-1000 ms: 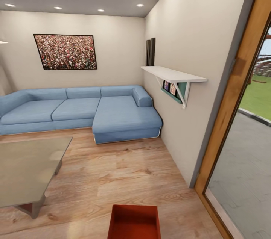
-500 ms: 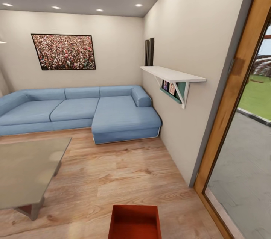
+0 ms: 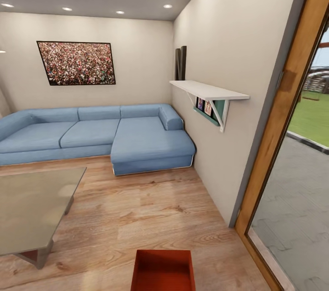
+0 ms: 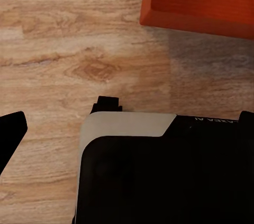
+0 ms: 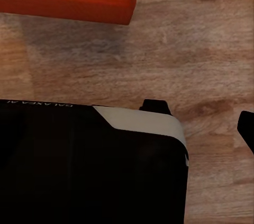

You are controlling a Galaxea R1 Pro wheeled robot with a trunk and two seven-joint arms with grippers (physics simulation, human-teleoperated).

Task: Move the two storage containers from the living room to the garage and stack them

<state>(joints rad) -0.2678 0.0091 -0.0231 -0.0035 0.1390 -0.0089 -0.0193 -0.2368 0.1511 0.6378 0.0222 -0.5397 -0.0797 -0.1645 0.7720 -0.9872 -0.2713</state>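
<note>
One bin (image 3: pixel 163 270) on wood floor (image 3: pixel 137 208) near sofa (image 3: pixel 96 135); both hands open and empty.

We record an orange-red storage container (image 3: pixel 163 270) on light wood-plank flooring (image 3: pixel 146 208). The sofa (image 3: pixel 96 137) is plain blue, the walls (image 3: pixel 228 39) beige, the shelf (image 3: pixel 209 90) white. The wall picture (image 3: pixel 76 63) carries a speckled multicolour pattern in a black frame.

Matt orange-red storage container (image 3: pixel 163 270) on grained wood-plank floor (image 3: pixel 151 208). Blue cloth sofa (image 3: pixel 98 133). Smooth glass-topped table (image 3: pixel 32 206), faintly glossy.
</note>
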